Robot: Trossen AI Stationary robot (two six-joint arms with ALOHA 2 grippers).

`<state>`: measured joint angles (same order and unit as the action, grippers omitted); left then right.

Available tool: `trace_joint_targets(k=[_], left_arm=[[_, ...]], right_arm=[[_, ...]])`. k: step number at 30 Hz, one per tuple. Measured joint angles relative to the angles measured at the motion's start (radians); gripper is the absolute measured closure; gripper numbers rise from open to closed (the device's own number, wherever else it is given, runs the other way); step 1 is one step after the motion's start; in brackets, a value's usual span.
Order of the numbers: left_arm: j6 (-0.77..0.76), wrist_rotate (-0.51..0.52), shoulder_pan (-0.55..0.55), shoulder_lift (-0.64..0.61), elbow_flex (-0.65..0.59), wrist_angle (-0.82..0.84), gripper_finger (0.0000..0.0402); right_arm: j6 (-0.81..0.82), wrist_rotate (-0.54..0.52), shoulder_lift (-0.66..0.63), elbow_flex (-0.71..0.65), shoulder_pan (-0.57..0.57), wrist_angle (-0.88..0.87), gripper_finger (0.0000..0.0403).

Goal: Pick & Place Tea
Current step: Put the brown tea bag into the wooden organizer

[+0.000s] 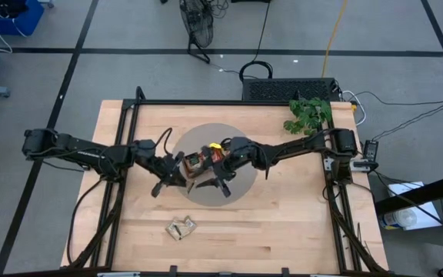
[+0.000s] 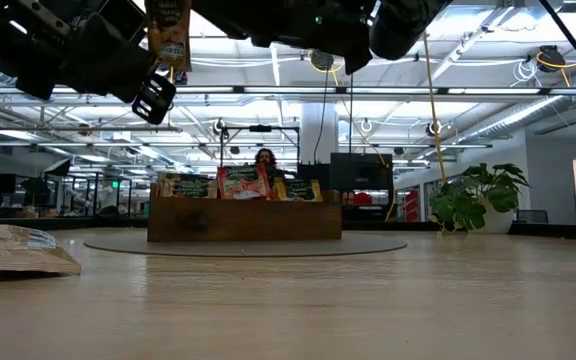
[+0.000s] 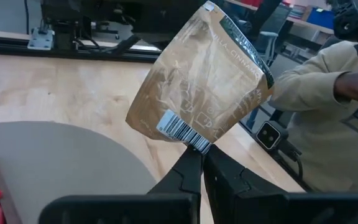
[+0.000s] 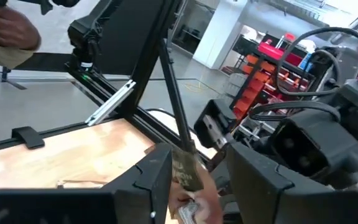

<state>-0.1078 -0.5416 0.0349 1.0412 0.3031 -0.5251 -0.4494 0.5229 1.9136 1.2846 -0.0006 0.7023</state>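
Observation:
My left gripper is shut on a beige tea sachet with a barcode, held high above the table. It hangs beside the wooden tray, which stands on the round grey mat. Green and red sachets stand upright in the tray. My right gripper faces the left one over the mat and is open. A sachet shows edge-on between its fingers; whether they touch it I cannot tell. Another beige sachet lies flat near the table's front edge. My left gripper pinches the sachet's edge next to the barcode between its two fingers. The fingers come nearly level from the table's left side. The sachet is lifted clear of the table, sticks out beyond the fingertips and is tilted.
A potted plant stands at the table's far right. A person in a beige sleeve is beyond the table's edge. A black frame runs around the tabletop. Bare wood lies right of the mat.

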Motion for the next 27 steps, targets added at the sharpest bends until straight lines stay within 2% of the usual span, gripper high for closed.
trace_joint_targets(k=[7, 15, 19, 23, 27], left_arm=[[-0.006, 0.0, 0.002, 0.0, 0.0, 0.001, 0.0387], [-0.008, 0.0, 0.001, 0.001, 0.001, 0.008, 0.0387], [-0.009, 0.0, 0.002, 0.001, 0.001, 0.014, 0.0387], [-0.009, 0.0, 0.001, 0.001, 0.002, 0.014, 0.0387], [-0.001, 0.002, 0.001, 0.001, 0.002, 0.017, 0.0387]], right_arm=[[0.01, -0.001, 0.065, 0.037, 0.003, 0.001, 0.0268], [-0.03, 0.002, 0.06, 0.037, 0.003, 0.012, 0.0283], [-0.038, 0.002, 0.058, 0.037, 0.003, 0.01, 0.0314], [-0.09, 0.011, 0.058, 0.037, 0.005, 0.004, 0.0383], [-0.107, 0.027, 0.058, 0.037, 0.007, -0.025, 0.0401]])
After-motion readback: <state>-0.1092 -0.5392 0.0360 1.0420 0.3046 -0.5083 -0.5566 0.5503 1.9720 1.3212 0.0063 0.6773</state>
